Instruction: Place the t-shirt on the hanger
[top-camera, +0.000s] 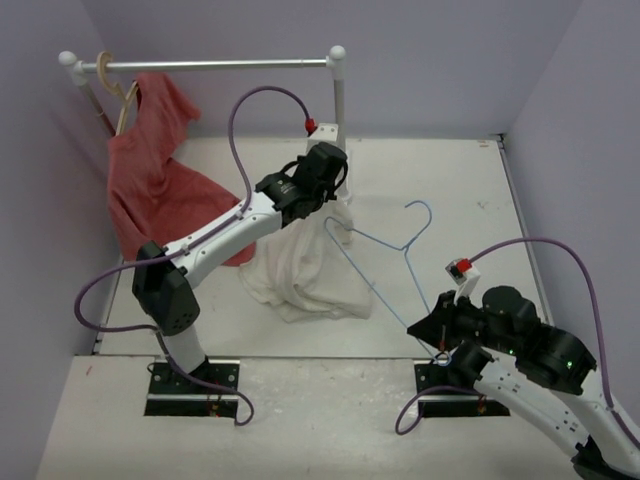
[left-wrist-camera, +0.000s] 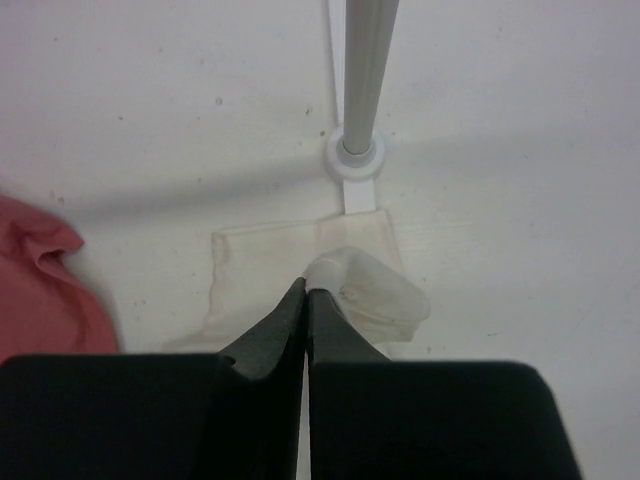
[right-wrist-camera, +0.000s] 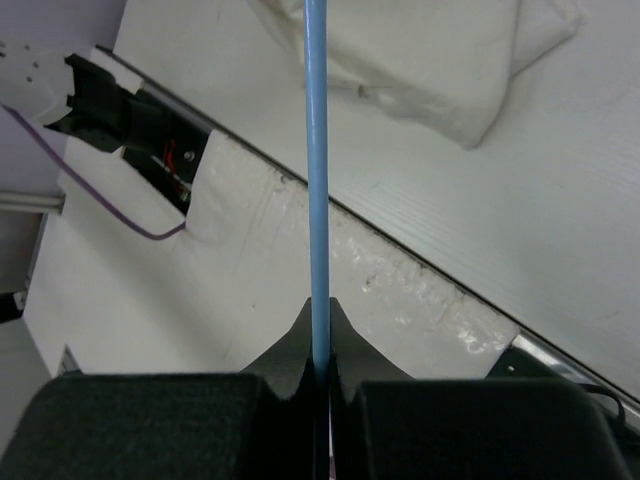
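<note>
Lifting t-shirt (top-camera: 300, 270) at frame centre in clamped left pincer (left-wrist-camera: 306, 292), steadying hanger (top-camera: 365, 235) at lower right in closed right pincer (right-wrist-camera: 320, 335), ready for threading.

From my station, the crumpled white cloth t-shirt (top-camera: 305, 275) reads as soft, matt fabric, faintly yellowed in the left wrist view. The thin light-blue wire hanger (top-camera: 385, 250) has a smooth, slightly glossy coating. The draped red cloth garment (top-camera: 150, 195) is matt too. I see a dull sheen on the grey metal rail tube (top-camera: 210, 66), glossier white plastic joints (top-camera: 337, 53), and a smooth tan wooden hanger (top-camera: 108, 70). The white table (top-camera: 450, 180) looks matt, painted and speckled. The left gripper (left-wrist-camera: 305, 290) and right gripper (right-wrist-camera: 320, 308) are matt black plastic. The purple cables (top-camera: 240, 130) are smooth.
</note>
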